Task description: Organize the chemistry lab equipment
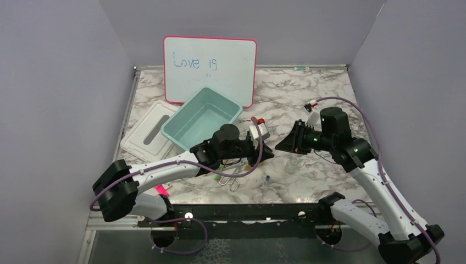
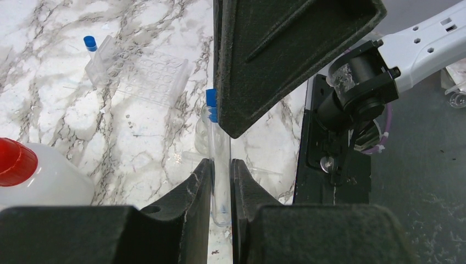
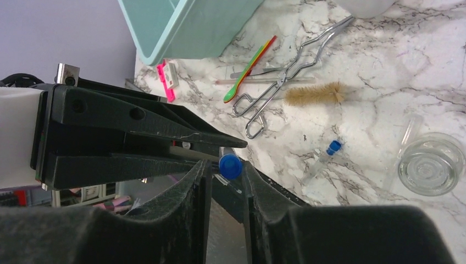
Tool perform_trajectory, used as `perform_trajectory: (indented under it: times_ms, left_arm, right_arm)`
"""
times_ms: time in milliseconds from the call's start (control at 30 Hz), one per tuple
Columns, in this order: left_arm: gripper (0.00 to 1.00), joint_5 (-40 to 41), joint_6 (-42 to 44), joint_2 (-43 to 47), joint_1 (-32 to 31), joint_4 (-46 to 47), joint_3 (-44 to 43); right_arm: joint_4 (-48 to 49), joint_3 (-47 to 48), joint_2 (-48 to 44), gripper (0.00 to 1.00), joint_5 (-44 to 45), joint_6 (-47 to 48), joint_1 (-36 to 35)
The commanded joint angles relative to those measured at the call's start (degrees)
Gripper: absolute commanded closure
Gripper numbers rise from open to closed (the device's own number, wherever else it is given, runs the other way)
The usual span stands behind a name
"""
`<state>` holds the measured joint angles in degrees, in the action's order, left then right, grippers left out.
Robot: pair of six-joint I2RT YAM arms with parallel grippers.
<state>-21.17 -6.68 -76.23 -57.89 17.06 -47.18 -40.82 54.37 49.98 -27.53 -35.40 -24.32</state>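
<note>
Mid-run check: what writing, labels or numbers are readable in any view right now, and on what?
"Love is": handwritten on the pink-framed whiteboard.
Small marks under that writing: too small to read.
White label on the pink marker: too blurred to read.
No other text is legible in any view.

My white-and-grey marbled table top carries a teal plastic bin with a flat white plastic lid just beside it and a pink-framed whiteboard at the back. Nearer me lie silver metal tongs, a brown bristle brush and a small round glass flask.
</note>
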Motion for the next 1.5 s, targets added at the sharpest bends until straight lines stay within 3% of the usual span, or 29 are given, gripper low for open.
perform_trajectory:
  times_ms: [0,167,267,333,367,467,533,567,633,867,1000,1200,1467]
  left_arm:
    - [0.97,-2.3,1.7,1.3,-0.4,-1.1,-1.4]
    - [0.97,-3.2,2.1,1.3,-0.4,-1.4,-1.5]
    - [0.97,-2.6,2.2,1.5,-0.4,-1.6,-1.6]
    - [0.95,-2.4,2.4,1.6,-0.4,-2.0,-1.7]
    - [0.91,-1.6,2.3,1.6,-0.4,-2.2,-1.7]
    - [0.64,5.5,0.3,2.3,-0.4,-3.5,-1.8]
    - [0.50,12.2,-1.5,3.4,0.0,-5.7,-2.3]
    - [0.38,16.3,-2.5,4.1,0.3,-7.3,-2.5]
    - [0.28,22.2,-4.8,6.2,1.3,-10.9,-3.0]
    - [0.22,32.3,-8.6,15.6,4.0,-24.6,-4.4]
    - [0.22,32.4,-8.4,19.2,4.1,-29.5,-5.9]
    - [0.21,32.9,-7.0,23.6,4.1,-26.8,-3.2]
    - [0.20,26.7,-8.8,20.8,4.1,-16.7,0.8]
  right_arm:
    - [0.4,0.9,-0.1,0.66,-2.3,0.9,-0.4]
    - [1.5,0.4,1.0,0.64,-1.6,0.9,-0.3]
    - [2.5,0.0,1.5,0.77,-2.5,0.9,-0.3]
    - [2.7,-0.1,1.4,0.80,-2.4,1.0,-0.3]
    - [2.8,0.0,1.3,0.83,-1.8,1.1,-0.3]
    - [2.8,0.6,0.7,0.85,1.3,1.7,-0.3]
    - [2.0,1.7,0.8,0.85,7.0,2.6,-0.3]
    - [1.4,2.4,1.1,0.86,10.0,3.1,-0.3]
    - [1.0,3.4,2.0,0.86,16.8,4.9,-0.3]
    - [3.7,2.5,7.4,0.86,47.3,7.6,-0.3]
    - [8.0,0.3,10.4,0.86,57.6,7.7,-0.3]
    - [20.2,-4.5,14.3,0.86,61.3,9.6,-0.3]
    - [30.5,-8.4,22.6,0.86,61.6,9.5,-0.2]
